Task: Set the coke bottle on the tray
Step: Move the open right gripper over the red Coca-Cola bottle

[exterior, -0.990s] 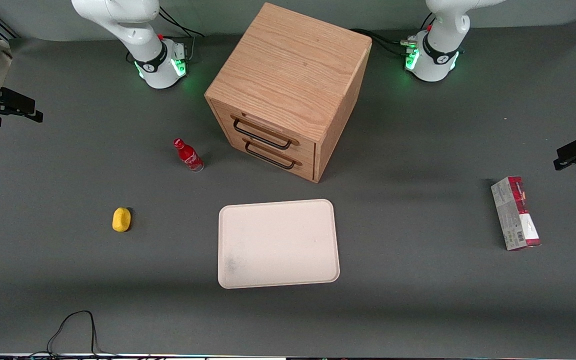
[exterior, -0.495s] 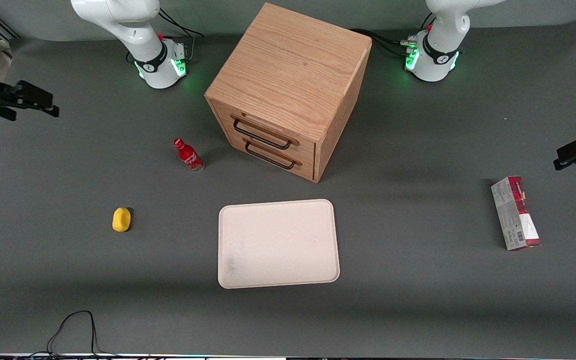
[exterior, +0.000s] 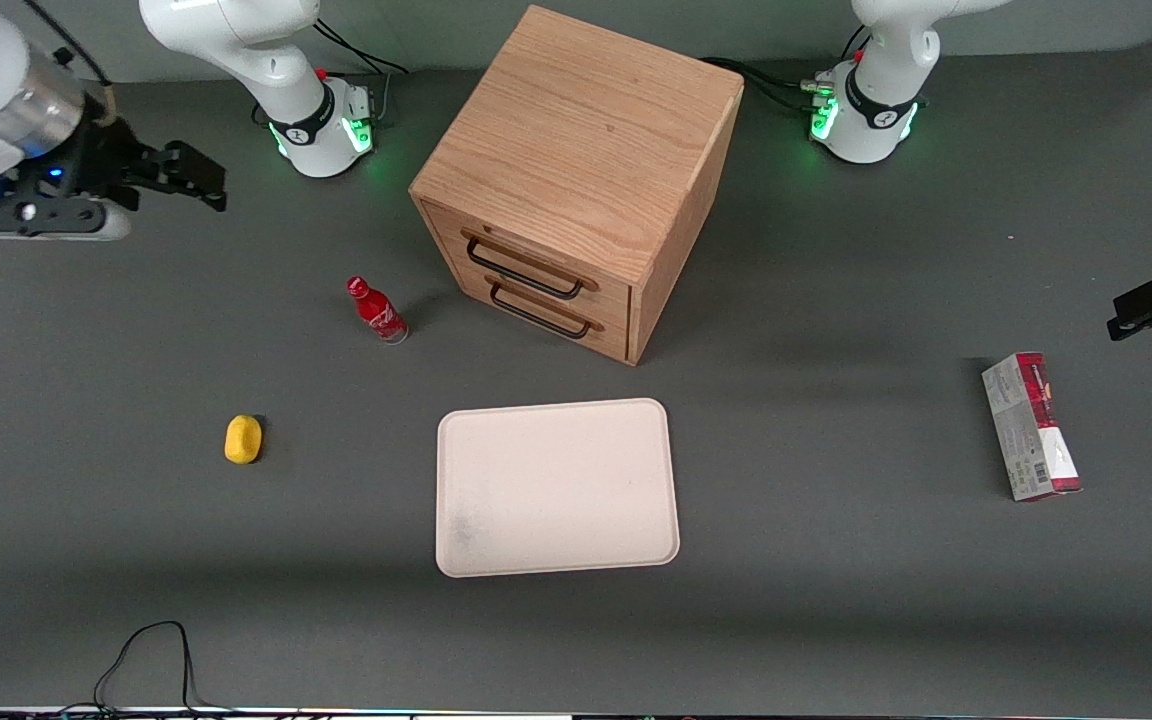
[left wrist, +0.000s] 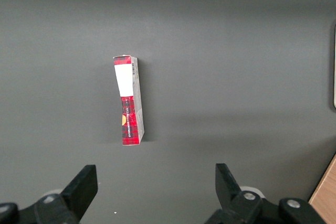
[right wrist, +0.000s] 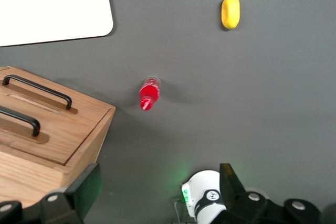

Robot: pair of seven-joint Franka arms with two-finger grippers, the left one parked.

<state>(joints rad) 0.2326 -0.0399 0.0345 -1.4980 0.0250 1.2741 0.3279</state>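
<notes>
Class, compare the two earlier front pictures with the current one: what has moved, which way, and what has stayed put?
Only the gripper has moved: it has swung in from the working arm's end of the table toward the coke bottle, open and holding nothing. The coke bottle still stands in front of the drawer cabinet, and the tray, the yellow object and the carton are unchanged.

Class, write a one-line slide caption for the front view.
Open gripper high above the table's working-arm end, coke bottle upright beside the wooden drawer cabinet, tray bare.
</notes>
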